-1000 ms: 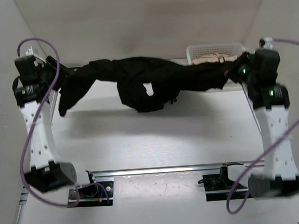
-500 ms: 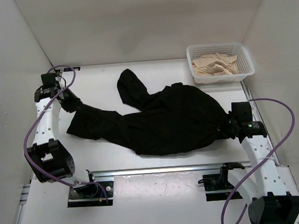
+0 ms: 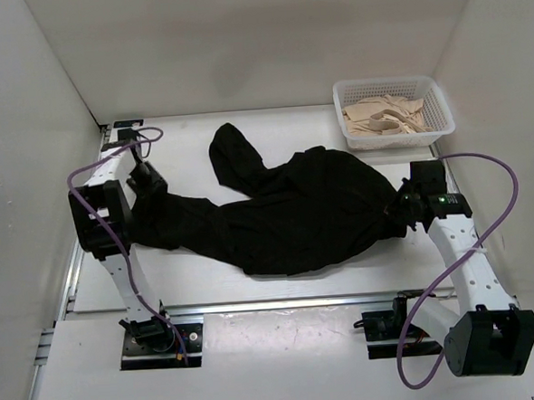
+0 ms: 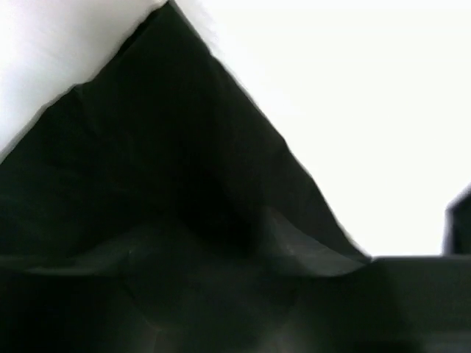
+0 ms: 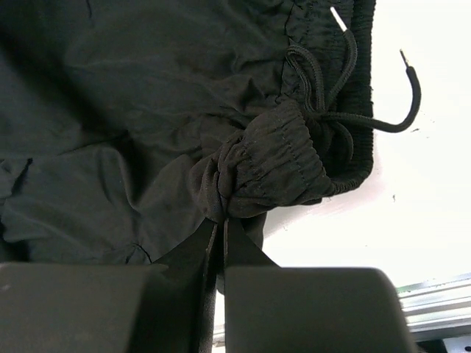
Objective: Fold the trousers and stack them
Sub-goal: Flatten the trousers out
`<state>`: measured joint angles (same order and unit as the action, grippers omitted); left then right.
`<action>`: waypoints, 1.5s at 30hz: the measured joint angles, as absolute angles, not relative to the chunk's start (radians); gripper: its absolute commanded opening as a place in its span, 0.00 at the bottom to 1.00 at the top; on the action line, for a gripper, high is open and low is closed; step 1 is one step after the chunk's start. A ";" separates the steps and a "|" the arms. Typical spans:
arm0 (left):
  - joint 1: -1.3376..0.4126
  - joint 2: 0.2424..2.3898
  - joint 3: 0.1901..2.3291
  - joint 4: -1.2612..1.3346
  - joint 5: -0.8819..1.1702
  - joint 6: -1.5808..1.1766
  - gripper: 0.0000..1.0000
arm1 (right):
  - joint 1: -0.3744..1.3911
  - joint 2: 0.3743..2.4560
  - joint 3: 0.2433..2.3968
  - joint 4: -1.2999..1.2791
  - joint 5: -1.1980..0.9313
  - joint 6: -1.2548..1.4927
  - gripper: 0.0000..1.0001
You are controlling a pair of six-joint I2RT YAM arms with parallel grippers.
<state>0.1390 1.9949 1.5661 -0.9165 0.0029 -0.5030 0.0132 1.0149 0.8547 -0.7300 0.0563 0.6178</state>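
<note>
The black trousers (image 3: 295, 212) lie spread across the table, one leg end curled toward the back (image 3: 229, 148). My right gripper (image 5: 219, 219) is shut on a bunched fold of the elastic waistband (image 5: 276, 165), with the drawstring (image 5: 383, 125) loose beside it. In the top view this gripper (image 3: 400, 212) sits at the garment's right end. My left gripper (image 3: 145, 182) rests low on the left leg end. Black cloth (image 4: 184, 220) covers much of the left wrist view and hides the fingers, so I cannot see how the jaws stand.
A white basket (image 3: 337, 100) holding beige garments (image 3: 384, 116) stands at the back right corner. White walls close in the left, back and right sides. A metal rail (image 3: 282, 303) runs along the near edge.
The trousers went from hanging stretched between both raised arms to lying on the table. Since then the left gripper has come down onto the leg end.
</note>
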 measured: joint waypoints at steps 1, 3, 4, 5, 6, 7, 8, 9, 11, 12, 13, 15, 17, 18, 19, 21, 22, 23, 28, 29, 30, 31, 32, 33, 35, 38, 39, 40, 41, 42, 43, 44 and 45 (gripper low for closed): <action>0.134 2.020 1.566 -0.922 0.000 -0.507 0.10 | 0.013 1.016 0.856 -0.728 0.056 0.617 0.00; 0.128 2.051 1.568 -0.939 0.000 -0.501 0.10 | 0.013 1.017 0.857 -0.727 0.054 0.617 0.00; 0.125 2.056 1.574 -0.950 0.000 -0.502 0.10 | 0.013 1.019 0.862 -0.730 0.053 0.617 0.00; 0.123 2.056 1.589 -0.968 0.000 -0.502 0.10 | 0.013 1.025 0.870 -0.730 0.053 0.617 0.00; 0.122 2.053 1.613 -0.983 -0.001 -0.503 0.10 | 0.013 1.033 0.880 -0.730 0.053 0.617 0.00; 0.122 2.049 1.646 -0.995 -0.002 -0.503 0.10 | 0.013 1.043 0.894 -0.730 0.054 0.617 0.00; 0.122 2.046 1.694 -1.011 -0.004 -0.505 0.10 | 0.013 1.061 0.917 -0.730 0.056 0.617 0.00; 0.123 2.045 1.749 -1.028 -0.007 -0.505 0.10 | 0.014 1.079 0.939 -0.728 0.058 0.617 0.00; 0.129 2.045 1.890 -1.057 -0.009 -0.505 0.10 | 0.013 1.130 0.998 -0.726 0.067 0.617 0.00; 0.133 2.045 1.979 -1.074 -0.006 -0.505 0.10 | 0.012 1.165 1.041 -0.727 0.073 0.617 0.00; 0.140 2.045 2.046 -1.079 -0.004 -0.506 0.10 | 0.009 1.198 1.081 -0.724 0.076 0.617 0.00; 0.164 2.043 2.200 -1.103 0.012 -0.511 0.10 | 0.002 1.271 1.187 -0.729 0.080 0.616 0.00; 0.198 2.039 2.329 -1.114 0.039 -0.525 0.10 | -0.012 1.357 1.345 -0.743 0.082 0.616 0.00; 0.216 2.029 2.363 -1.114 0.051 -0.530 0.10 | -0.019 1.394 1.433 -0.744 0.084 0.612 0.00; 0.238 2.009 2.379 -1.111 0.067 -0.538 0.10 | -0.025 1.419 1.508 -0.748 0.084 0.609 0.00; 0.288 1.950 2.359 -1.099 0.099 -0.551 0.10 | -0.040 1.437 1.635 -0.736 0.083 0.601 0.00; 0.314 1.906 2.313 -1.078 0.117 -0.557 0.10 | -0.048 1.428 1.672 -0.732 0.082 0.599 0.00; 0.339 1.863 2.259 -1.064 0.128 -0.562 0.10 | -0.057 1.411 1.689 -0.726 0.081 0.598 0.00; 0.453 1.638 1.888 -1.011 0.146 -0.586 0.10 | -0.095 1.194 1.478 -0.711 0.084 0.627 0.00; 0.463 1.605 1.808 -0.994 0.143 -0.589 0.17 | -0.097 1.141 1.397 -0.712 0.094 0.638 0.00; 0.471 1.576 1.724 -0.985 0.140 -0.592 0.24 | -0.099 1.085 1.309 -0.726 0.105 0.654 0.17; 0.476 1.557 1.648 -0.982 0.138 -0.595 0.37 | -0.105 1.035 1.217 -0.739 0.115 0.680 0.38; 0.477 1.546 1.570 -0.976 0.137 -0.597 0.76 | -0.113 0.982 1.114 -0.763 0.131 0.702 0.60; 0.477 1.543 1.506 -0.968 0.136 -0.594 0.87 | -0.120 0.945 1.040 -0.793 0.140 0.723 0.78; 0.477 1.553 1.412 -0.974 0.137 -0.600 0.89 | -0.134 0.888 0.915 -0.860 0.160 0.751 0.96; 0.481 1.569 1.367 -0.988 0.139 -0.588 0.84 | -0.137 0.842 0.849 -0.940 0.161 0.759 0.97; 0.482 1.567 1.367 -0.985 0.139 -0.587 0.79 | -0.137 0.830 0.850 -0.942 0.158 0.759 0.97; 0.483 1.560 1.368 -0.978 0.139 -0.585 0.66 | -0.137 0.825 0.851 -0.941 0.157 0.758 0.96; 0.483 1.554 1.368 -0.971 0.139 -0.585 0.63 | -0.137 0.823 0.855 -0.942 0.155 0.757 0.96; 0.483 1.546 1.369 -0.967 0.136 -0.578 0.62 | -0.137 0.824 0.858 -0.942 0.155 0.755 0.96; 0.483 1.541 1.369 -0.965 0.136 -0.573 0.62 | -0.137 0.830 0.862 -0.942 0.154 0.753 0.96; 0.483 1.535 1.369 -0.963 0.133 -0.572 0.72 | -0.137 0.838 0.862 -0.941 0.148 0.751 0.97; 0.483 1.531 1.367 -0.962 0.132 -0.567 0.79 | -0.137 0.844 0.862 -0.941 0.143 0.751 0.97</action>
<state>0.4831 1.5307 1.3666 -0.9623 0.1322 -0.5667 -0.1371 0.8444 0.8623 -0.9413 0.1429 0.7506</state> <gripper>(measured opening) 0.652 0.961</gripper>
